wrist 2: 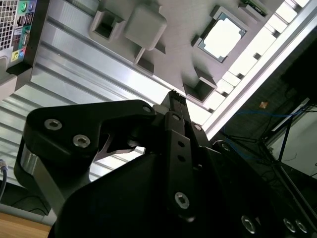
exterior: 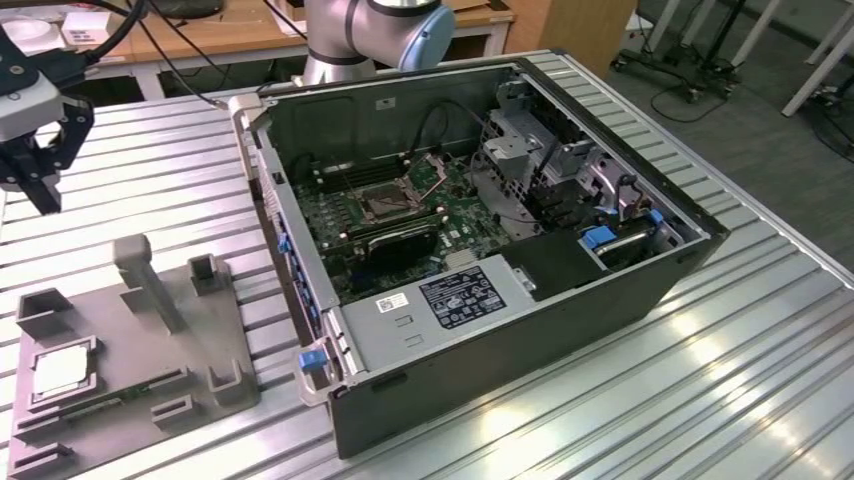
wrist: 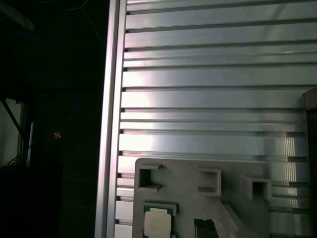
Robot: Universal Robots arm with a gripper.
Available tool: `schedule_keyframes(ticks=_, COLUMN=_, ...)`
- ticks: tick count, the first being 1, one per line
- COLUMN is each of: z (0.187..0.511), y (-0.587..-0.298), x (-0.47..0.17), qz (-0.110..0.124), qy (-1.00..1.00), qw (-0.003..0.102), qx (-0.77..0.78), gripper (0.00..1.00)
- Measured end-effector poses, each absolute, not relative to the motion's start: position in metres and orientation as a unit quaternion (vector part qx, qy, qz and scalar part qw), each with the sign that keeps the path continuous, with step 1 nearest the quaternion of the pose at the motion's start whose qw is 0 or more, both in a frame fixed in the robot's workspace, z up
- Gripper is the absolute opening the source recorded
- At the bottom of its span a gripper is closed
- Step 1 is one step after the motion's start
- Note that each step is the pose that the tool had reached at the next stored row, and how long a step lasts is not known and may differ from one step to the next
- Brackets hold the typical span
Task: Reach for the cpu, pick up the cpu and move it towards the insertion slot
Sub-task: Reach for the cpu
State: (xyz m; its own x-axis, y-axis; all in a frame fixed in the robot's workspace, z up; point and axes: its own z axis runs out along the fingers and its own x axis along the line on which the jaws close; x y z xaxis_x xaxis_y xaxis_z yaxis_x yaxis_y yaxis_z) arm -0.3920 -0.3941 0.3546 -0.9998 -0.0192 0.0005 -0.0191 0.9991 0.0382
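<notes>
**Item: gripper.** Black two-fingered gripper (exterior: 38, 190) on a grey and blue robot arm (exterior: 367, 30). In the exterior view it hangs at the exterior view's far left, above the table and well apart from the computer. In the second wrist view, the gripper's tip (wrist 2: 174, 95) points toward the tray edge and stands short of the chip. It carries nothing. Whether it is spread or pressed together cannot be told.

**Item: the cpu.** Small flat square chip with a silvery-white top and a thin blue-green border (exterior: 60, 372). It lies flat in a square recess of the tray, at the near left of the exterior view. It shows in both wrist views (wrist 2: 221, 35) (wrist: 157, 223) and is untouched.

**Item: tray.** Grey plastic tray (exterior: 134, 340) with upright posts and pockets, resting on the table.

**Item: the insertion slot.** Square dark socket with a silvery metal frame (exterior: 384, 205). It sits on the green board inside the case, well apart from the chip, toward the exterior view's right.

**Item: case.** Black open computer tower (exterior: 534, 350), lying on its side.

**Item: table.** Ribbed aluminium table (exterior: 721, 400).

**Status.** Judged as the reach, early on, with no pick-up made.

**Requirement, as a judgement.** The approach needs the gripper brought square over the chip, clear of the tray's posts, and low enough to take the thin edges.
</notes>
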Motion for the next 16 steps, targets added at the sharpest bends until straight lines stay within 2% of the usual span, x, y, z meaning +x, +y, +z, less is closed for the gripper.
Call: schedule_keyframes(ticks=16, z=0.3542, y=-0.3941, x=-0.3958, qz=-0.019, qy=-1.000, qw=0.000, qx=0.010, gripper=0.11)
